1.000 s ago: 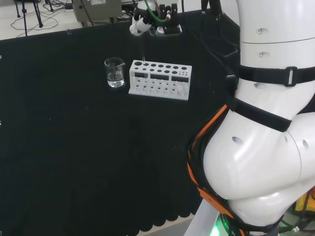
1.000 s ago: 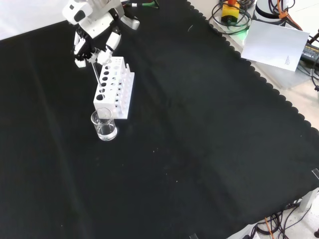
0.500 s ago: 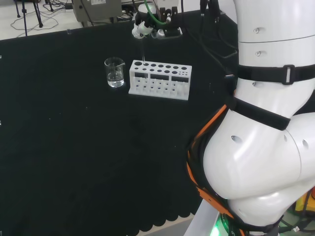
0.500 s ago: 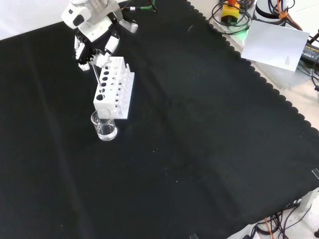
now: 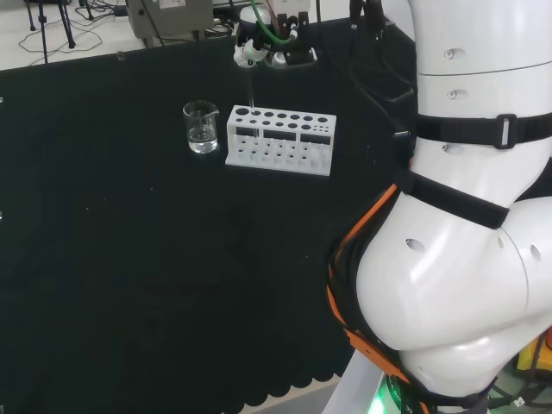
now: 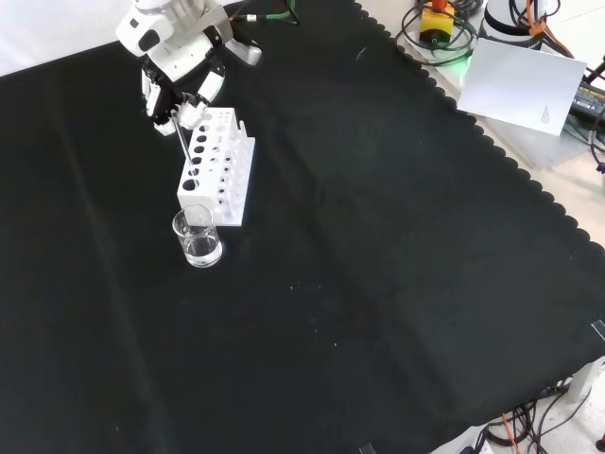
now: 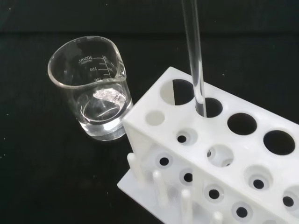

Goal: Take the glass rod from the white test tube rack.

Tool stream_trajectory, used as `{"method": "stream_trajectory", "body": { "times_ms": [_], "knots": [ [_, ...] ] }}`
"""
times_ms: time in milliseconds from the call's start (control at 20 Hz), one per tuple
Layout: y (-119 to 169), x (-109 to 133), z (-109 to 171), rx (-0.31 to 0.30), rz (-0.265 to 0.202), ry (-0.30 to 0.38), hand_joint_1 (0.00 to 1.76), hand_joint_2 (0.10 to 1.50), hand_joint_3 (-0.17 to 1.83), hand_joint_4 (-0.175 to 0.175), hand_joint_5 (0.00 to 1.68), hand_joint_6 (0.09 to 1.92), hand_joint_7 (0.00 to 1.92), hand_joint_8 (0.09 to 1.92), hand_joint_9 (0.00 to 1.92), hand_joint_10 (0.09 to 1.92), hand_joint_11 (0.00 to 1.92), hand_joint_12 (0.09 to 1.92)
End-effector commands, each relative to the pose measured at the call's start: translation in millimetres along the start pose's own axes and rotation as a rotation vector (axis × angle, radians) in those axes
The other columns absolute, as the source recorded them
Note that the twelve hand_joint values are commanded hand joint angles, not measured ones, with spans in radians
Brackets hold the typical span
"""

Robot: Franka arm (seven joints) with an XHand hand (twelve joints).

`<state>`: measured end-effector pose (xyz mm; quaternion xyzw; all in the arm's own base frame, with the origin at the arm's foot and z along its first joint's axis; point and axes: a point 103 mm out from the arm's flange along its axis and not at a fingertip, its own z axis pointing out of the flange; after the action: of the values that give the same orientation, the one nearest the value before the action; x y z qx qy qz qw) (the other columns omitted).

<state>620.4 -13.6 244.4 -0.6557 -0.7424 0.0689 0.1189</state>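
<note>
A white test tube rack (image 5: 280,138) (image 6: 216,165) stands on the black cloth with several round holes in its top. My hand (image 5: 253,50) (image 6: 177,83) hovers above the rack's end nearest the beaker, fingers pinched on the top of a thin glass rod (image 5: 250,90) (image 6: 181,142). The rod hangs almost upright. In the wrist view the rod (image 7: 194,56) comes down to a hole in the rack (image 7: 224,163), and its tip sits below the top plate.
A clear glass beaker (image 5: 201,128) (image 6: 198,238) (image 7: 93,100) stands close beside the rack's end, just past the rod's hole. In the head view the arm's white links (image 5: 466,216) rise at the right. Papers and cables (image 6: 525,85) lie beyond the cloth's scalloped edge.
The hand has stayed almost in place above the rack with the rod still in it. The rod's lower end is still in the hole. Rack and beaker have not moved.
</note>
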Motion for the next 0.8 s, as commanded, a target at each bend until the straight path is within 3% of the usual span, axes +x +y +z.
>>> {"method": "stream_trajectory", "body": {
  "times_ms": [50,150,250,400,600,800],
  "knots": [
    [2.0,4.5,-2.0,-0.017,0.003,-0.004,1.05,1.21,-0.15,-0.175,0.83,0.94,1.19,0.95,1.48,0.87,1.04,1.21],
    [2.0,5.8,-2.6,-0.029,0.005,-0.014,1.11,1.19,-0.09,-0.175,0.89,1.07,1.21,0.95,1.51,0.85,1.07,1.20],
    [1.2,7.3,-4.0,-0.058,0.019,-0.029,1.17,1.16,-0.07,-0.175,0.94,1.04,1.16,0.96,1.53,0.85,1.13,1.17],
    [-3.0,7.5,-8.8,-0.150,0.057,0.010,1.27,1.13,-0.10,-0.175,1.00,0.78,1.14,1.01,1.53,0.89,1.26,1.00],
    [-9.7,8.1,-21.2,-0.265,0.086,0.098,1.30,1.12,-0.17,-0.175,1.16,0.46,1.19,0.98,1.59,0.84,1.29,0.82],
    [-17.7,12.6,-39.0,-0.308,0.095,0.114,1.31,1.10,-0.17,-0.175,1.29,0.21,1.23,0.92,1.64,0.75,1.29,0.79]
  ]
}}
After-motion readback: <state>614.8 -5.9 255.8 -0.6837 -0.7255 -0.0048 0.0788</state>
